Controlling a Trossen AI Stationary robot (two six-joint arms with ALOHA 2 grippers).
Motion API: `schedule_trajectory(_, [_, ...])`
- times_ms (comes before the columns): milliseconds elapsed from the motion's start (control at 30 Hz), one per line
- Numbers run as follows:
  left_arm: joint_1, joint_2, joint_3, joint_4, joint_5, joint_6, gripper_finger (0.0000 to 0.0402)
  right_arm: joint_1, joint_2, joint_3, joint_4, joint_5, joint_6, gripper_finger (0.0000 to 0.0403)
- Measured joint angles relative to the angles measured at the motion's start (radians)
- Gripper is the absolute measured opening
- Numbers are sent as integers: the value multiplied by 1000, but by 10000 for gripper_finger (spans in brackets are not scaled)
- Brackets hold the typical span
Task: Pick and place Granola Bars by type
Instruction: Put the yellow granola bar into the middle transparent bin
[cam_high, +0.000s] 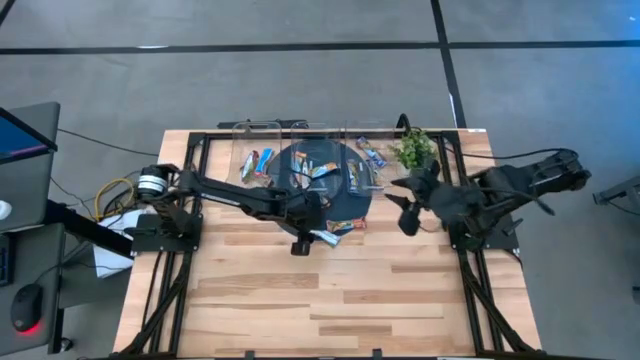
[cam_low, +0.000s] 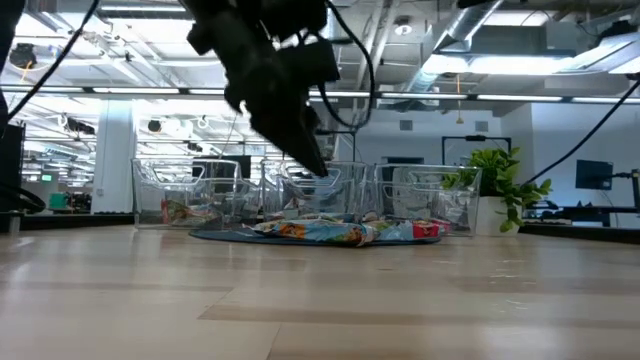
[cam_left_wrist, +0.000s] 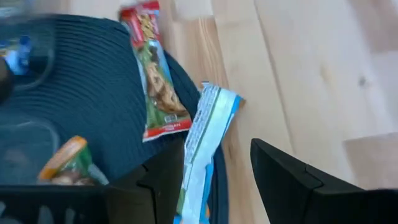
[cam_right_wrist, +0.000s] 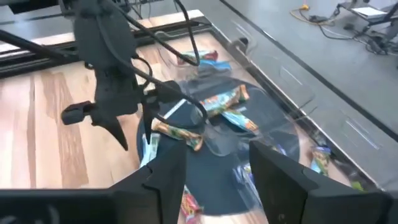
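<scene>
Several granola bars lie on a dark round mat (cam_high: 335, 195) mid-table. My left gripper (cam_left_wrist: 217, 148) hangs open above the mat's near edge (cam_low: 315, 165), fingers pointing down. A blue-white bar (cam_left_wrist: 208, 134) lies below it, half on the mat's rim and half on the wood, seen between the fingers. A red-and-green bar (cam_left_wrist: 155, 81) and an orange-ended bar (cam_left_wrist: 67, 158) lie flat on the mat beside it. More bars lie in the clear bins (cam_high: 256, 162) (cam_high: 372, 152). My right gripper (cam_right_wrist: 217, 149) waits open to the right of the mat (cam_high: 405, 200).
A row of clear plastic bins (cam_low: 330, 190) stands along the far edge behind the mat. A small green plant (cam_high: 412, 148) stands at the far right. A clear plastic piece (cam_right_wrist: 224, 140) rests on the mat. Bare wood (cam_high: 330, 300) stretches toward the near edge.
</scene>
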Motion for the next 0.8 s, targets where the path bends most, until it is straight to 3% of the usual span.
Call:
schedule_trajectory(333, [0,121,0,59,-22,51,180,147,-6,-1,-147,87,235,141])
schedule_trajectory(567, [2,147,1,76,-98,46,180,166,-3,-2,-155,90,266,126])
schedule_trajectory(800, [3,152,1,12,-96,42,172,165,-2,-2,-156,117,265,121])
